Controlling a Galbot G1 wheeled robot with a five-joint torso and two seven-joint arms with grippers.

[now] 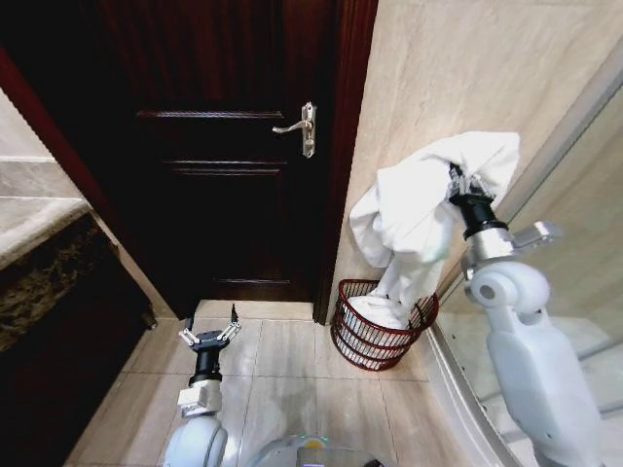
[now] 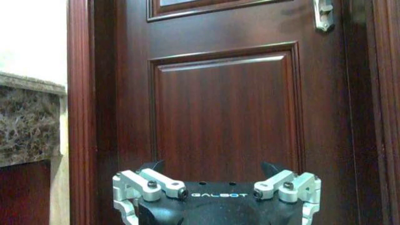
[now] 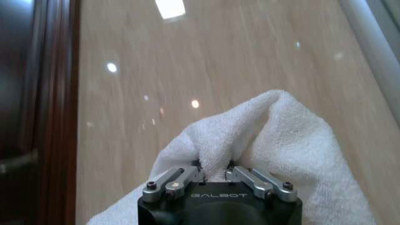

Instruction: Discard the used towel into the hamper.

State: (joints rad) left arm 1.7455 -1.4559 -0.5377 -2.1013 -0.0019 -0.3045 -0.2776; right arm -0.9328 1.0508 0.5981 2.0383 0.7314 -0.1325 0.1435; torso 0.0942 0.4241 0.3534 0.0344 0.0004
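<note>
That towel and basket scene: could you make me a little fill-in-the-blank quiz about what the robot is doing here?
1. The right gripper is shut on a white ____.
2. The towel hangs above the basket, and its lower end reaches ____ the basket.
3. The basket stands on the floor beside a dark wooden ____.
4. The left gripper is held low over the floor, its fingers ____ and holding nothing.

Missing words: towel; into; door; open
</note>
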